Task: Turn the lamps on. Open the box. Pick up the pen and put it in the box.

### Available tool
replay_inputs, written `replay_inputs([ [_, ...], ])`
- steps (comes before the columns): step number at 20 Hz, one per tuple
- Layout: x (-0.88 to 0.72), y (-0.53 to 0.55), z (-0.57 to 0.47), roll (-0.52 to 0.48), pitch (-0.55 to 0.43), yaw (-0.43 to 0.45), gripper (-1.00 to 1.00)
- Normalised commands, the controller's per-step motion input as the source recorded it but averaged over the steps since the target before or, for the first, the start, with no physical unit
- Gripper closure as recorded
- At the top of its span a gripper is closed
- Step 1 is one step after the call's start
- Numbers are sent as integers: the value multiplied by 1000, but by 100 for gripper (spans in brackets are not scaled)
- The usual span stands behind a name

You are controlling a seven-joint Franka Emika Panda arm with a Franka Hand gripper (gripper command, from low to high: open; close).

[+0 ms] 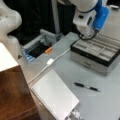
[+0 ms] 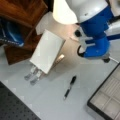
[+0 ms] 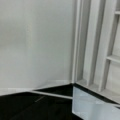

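a: where is the gripper (image 1: 85, 33)?
b: at the box's (image 1: 96, 53) eleven o'clock corner; lid open, jaws' state cannot be told.
a: the pen (image 1: 87, 87)?
b: flat on the table (image 1: 105, 100), at the box's six o'clock.
a: the lamp (image 2: 63, 12)?
b: glowing.

Grey tabletop (image 1: 100, 100) fills both front views. Brown wooden block (image 1: 12, 95) at a front view's bottom left; dark backdrop (image 1: 32, 15) along the top. Black perforated board (image 2: 15, 107) at a front view's bottom left. Warm light patch (image 2: 70, 53) on the tabletop. Jaws unseen, so no placement against them.
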Motion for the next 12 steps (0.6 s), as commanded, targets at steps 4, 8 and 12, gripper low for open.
replay_inputs([
  [4,167,-264,96,-322,80,287,-100],
  [8,143,-145,66,-651,-62,526,-100],
  [12,111,-111,1,-655,-98,510,-100],
])
